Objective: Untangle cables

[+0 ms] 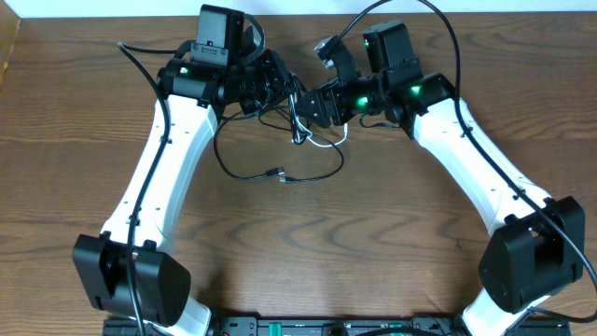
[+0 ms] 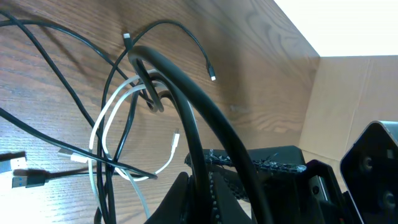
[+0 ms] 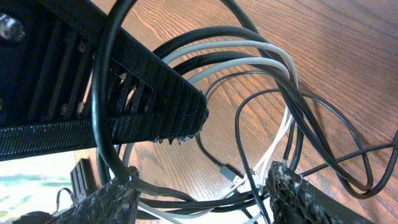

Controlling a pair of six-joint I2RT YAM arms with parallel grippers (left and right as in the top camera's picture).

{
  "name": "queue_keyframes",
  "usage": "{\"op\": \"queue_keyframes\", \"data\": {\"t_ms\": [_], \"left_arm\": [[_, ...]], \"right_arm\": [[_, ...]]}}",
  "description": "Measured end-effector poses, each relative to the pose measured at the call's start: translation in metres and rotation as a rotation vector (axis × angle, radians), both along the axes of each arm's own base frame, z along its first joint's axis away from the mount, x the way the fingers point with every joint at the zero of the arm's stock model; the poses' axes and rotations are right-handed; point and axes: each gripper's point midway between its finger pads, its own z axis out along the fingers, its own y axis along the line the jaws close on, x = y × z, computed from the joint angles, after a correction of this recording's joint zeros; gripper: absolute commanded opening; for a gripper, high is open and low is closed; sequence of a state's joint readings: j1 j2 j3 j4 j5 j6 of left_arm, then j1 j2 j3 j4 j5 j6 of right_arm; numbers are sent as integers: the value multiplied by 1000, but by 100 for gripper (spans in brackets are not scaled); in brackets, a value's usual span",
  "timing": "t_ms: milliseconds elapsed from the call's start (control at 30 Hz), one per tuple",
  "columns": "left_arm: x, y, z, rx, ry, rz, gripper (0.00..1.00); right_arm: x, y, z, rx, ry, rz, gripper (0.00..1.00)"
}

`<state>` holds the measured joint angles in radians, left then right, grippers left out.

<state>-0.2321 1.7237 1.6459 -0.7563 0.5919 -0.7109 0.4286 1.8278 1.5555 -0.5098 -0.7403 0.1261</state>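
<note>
The cables (image 1: pixel 300 131) form a small tangle of black cords and a white one (image 1: pixel 324 143) held up above the wooden table (image 1: pixel 373 233), between the two grippers. One black loop trails toward me and ends in a plug (image 1: pixel 277 173). My left gripper (image 1: pixel 280 89) (image 2: pixel 200 177) is shut on a black cable (image 2: pixel 180 93) that rises from the tangle. My right gripper (image 1: pixel 308 110) (image 3: pixel 202 193) is open, its fingers (image 3: pixel 106 199) wide apart, with black and white strands (image 3: pixel 273 56) running across the gap. A small plug (image 3: pixel 231 174) lies just beyond them.
In the right wrist view, the ribbed black finger of the left gripper (image 3: pixel 155 93) hangs close above the tangle. A USB plug (image 2: pixel 25 180) lies at the left. The table's far edge (image 1: pixel 298 17) runs close behind both grippers. Thick arm wires (image 1: pixel 448 37) arch above.
</note>
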Motion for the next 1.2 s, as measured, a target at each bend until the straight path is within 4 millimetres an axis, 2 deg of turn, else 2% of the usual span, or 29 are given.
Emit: {"op": "queue_keyframes", "data": {"t_ms": [100,233,333,533,633,733,767,933,1200], "left_arm": [[0,0,0,0,0,0,8],[0,-1,0,0,0,-1,8],[-3,-8,0,3,-1,-17,8],[-2,-10,1,8,-14,-18,8],[-2,-11,1,5,-15,-21,8],[-3,-12,2,-5,-10,-28,8],[-5,-14,1,-13,-4,-34,8],[-15,-26,3,-40,9,-87,8],[-23,-26,-2,22,-54,-206,8]], "right_arm": [[1,1,2,10,-10,5,62],[4,4,6,17,-30,0,52],[9,5,-1,-25,-20,-66,40],[15,3,-8,-67,18,-163,32],[16,3,-12,-74,30,-178,19],[19,2,-20,-87,48,-201,1],[22,1,-23,-95,53,-217,1],[43,-21,-35,-126,72,-318,1],[73,-85,-38,-104,140,-460,1]]}}
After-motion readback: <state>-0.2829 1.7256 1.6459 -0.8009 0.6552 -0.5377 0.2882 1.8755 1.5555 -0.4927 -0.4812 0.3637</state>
